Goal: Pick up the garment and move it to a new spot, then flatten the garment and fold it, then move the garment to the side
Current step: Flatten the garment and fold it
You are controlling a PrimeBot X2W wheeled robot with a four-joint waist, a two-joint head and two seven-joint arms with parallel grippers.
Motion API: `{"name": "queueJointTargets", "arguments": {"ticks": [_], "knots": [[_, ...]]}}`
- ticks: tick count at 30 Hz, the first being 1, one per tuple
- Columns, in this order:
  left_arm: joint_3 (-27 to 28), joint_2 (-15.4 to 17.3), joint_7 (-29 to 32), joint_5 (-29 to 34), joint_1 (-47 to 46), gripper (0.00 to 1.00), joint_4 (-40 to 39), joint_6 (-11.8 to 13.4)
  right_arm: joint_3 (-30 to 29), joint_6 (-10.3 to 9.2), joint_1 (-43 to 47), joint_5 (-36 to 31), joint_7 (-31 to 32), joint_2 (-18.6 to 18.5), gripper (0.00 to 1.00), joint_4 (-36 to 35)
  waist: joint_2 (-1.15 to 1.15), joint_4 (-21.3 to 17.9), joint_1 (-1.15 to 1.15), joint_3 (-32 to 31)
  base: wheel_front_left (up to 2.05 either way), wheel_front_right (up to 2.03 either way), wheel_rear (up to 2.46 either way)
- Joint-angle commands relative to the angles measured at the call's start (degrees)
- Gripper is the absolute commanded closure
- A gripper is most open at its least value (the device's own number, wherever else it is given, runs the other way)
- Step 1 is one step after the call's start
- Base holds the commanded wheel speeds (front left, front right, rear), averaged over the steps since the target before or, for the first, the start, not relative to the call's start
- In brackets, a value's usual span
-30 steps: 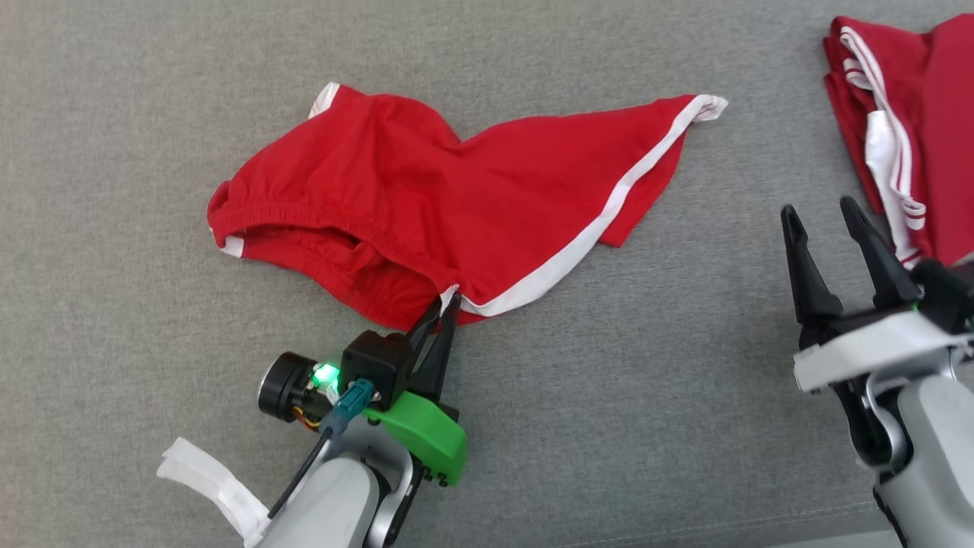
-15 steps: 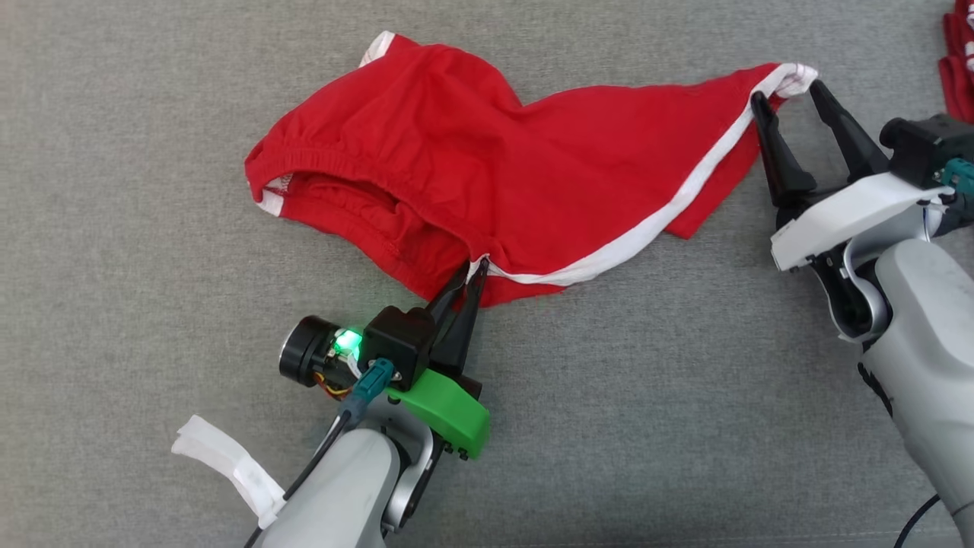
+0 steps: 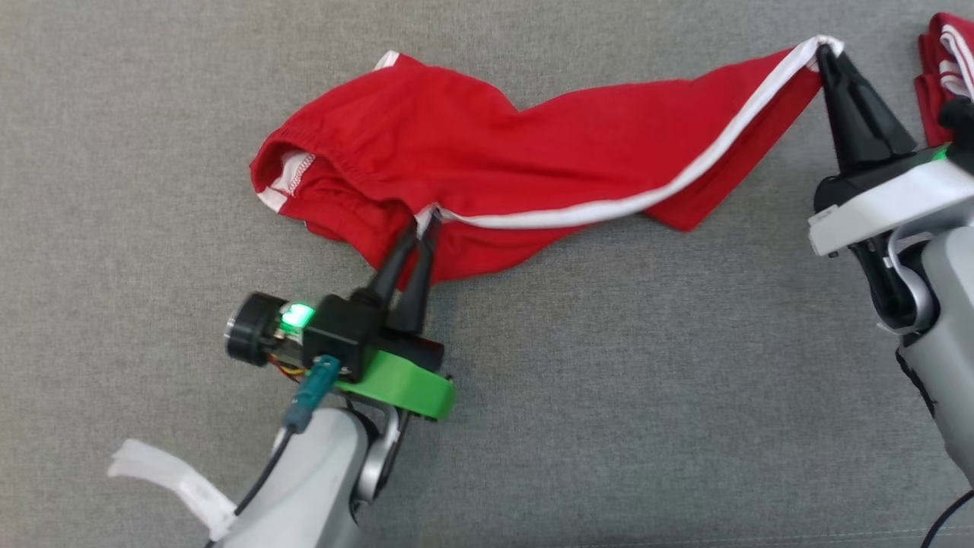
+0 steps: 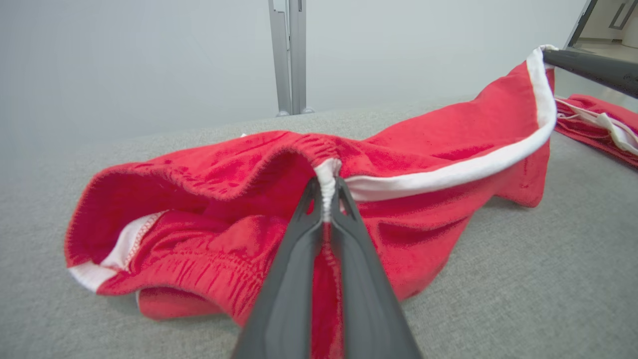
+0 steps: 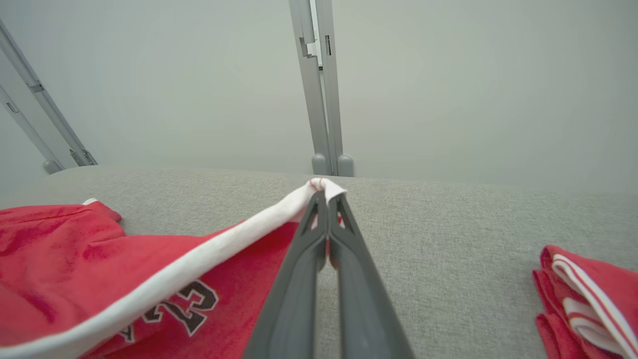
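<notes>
shorts [image 3: 533,152] lie on the grey table [image 3: 609,396], pulled long between our two claws. our right claw [image 3: 826,55], wide and off the cloth a second ago, has reached the far white-trimmed corner and clamped shut on it. our left claw [image 3: 426,222] stays pinched on the waistband end. with both ends held, we judge the lift to a new spot can start, clear of the red pile [image 3: 947,76].
</notes>
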Motion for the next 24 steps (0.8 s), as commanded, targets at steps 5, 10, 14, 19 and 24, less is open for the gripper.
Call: {"name": "queueJointTargets", "arguments": {"ticks": [5, 10, 14, 19, 24], "knots": [[2.59, 3.44, -1.39, 2.16, -2.10, 1.00, -7.79, 1.64, -4.49, -0.06, 4.73, -3.46, -0.19, -1.36, 1.00, -9.49, 0.00, -1.34, 0.00, -5.47, 0.00, 0.00, 0.00], [4.30, 6.63, 0.29, 3.16, -4.36, 1.00, -14.98, 1.42, -10.05, -0.06, 8.35, -6.93, -0.18, -1.62, 1.00, -19.14, 0.00, -2.27, 0.00, -9.60, 0.00, 0.00, 0.00], [5.59, 9.35, 3.22, 4.61, -7.96, 1.00, -21.11, 0.89, -15.61, -0.06, 10.23, -9.73, -0.18, -2.45, 1.00, -27.25, 0.00, -3.01, 0.00, -12.52, 0.00, 0.00, 0.00], [7.05, 11.29, 6.52, 5.03, -12.64, 1.00, -27.02, 0.17, -20.97, -0.07, 10.94, -11.36, 2.26, -3.40, 1.00, -34.41, 0.00, -3.83, 0.00, -15.23, 0.00, 0.00, 0.00], [7.80, 11.50, 9.55, 3.07, -15.79, 1.00, -29.21, -0.95, -23.90, -0.08, 10.75, -10.83, 6.06, -3.21, 1.00, -38.34, 0.00, -4.43, 0.00, -16.12, 0.00, 0.00, 0.00]]}}
